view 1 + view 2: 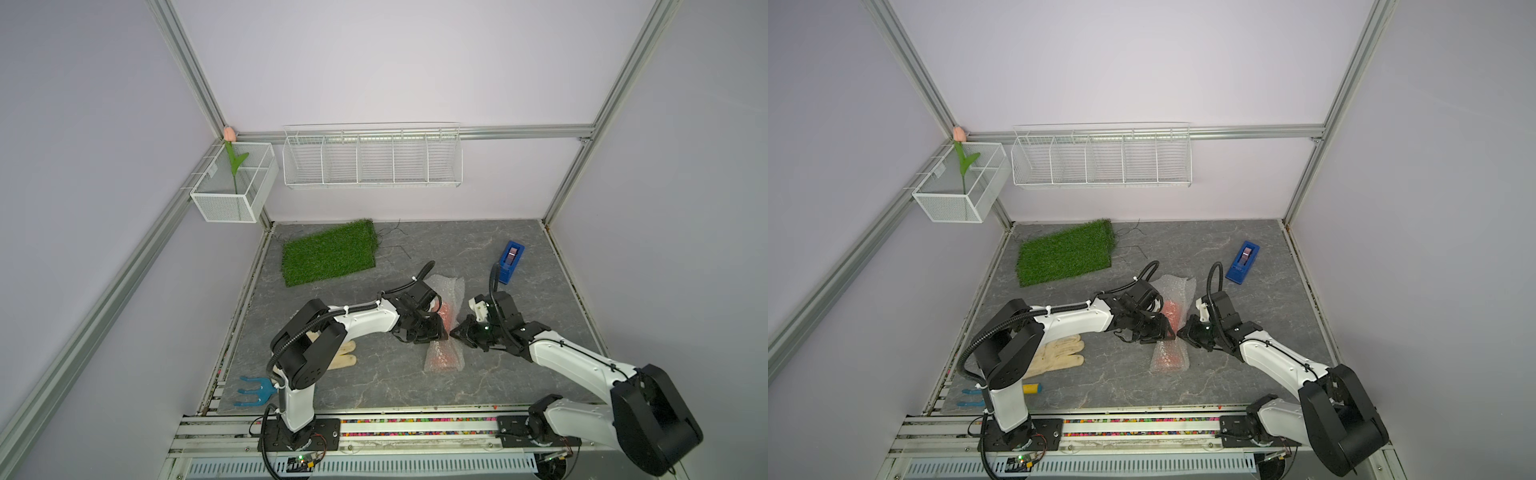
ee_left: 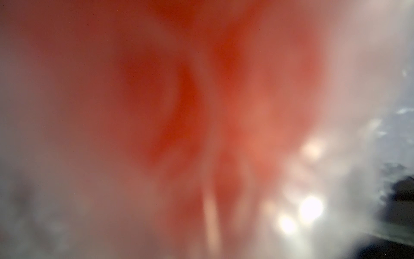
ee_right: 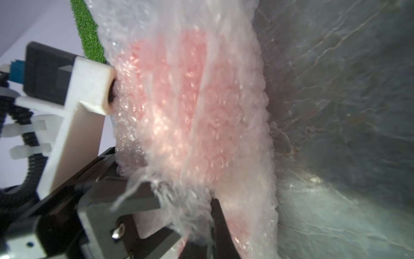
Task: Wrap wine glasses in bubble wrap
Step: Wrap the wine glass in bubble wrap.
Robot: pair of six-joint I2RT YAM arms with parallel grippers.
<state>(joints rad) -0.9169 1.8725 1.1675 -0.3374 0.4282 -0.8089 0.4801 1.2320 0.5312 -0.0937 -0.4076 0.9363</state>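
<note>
The goblet (image 1: 447,316) lies on its side on the worktop (image 1: 374,386), rolled inside the bubble wrap (image 1: 448,286) and set between the two hands. The right hand (image 1: 456,332) is fully closed, and a thin, frayed fold of the film appears to be pinched at its tip. The left hand (image 1: 434,329) is pressed against the waist of the bundle from the opposite side. Its jaws are hidden, so it cannot be told how far open it is or whether anything is gripped.

Several risks are judged likely. Only film is held on the right, so a pull could tear it or let it slip free, and the roll could spring open. Both ends of the wrap look unsealed, so the goblet could slide out if the bundle is lifted or tilted. The hands are almost touching, so a small inward move could make them collide.

The whole layout is given only by the top views, where a blue tape dispenser (image 1: 510,262) is seen well apart from the bundle. The bubble texture and the shredded edge of the film are shown only in the right wrist view. Nothing but a red blur is given by the left wrist view.
</note>
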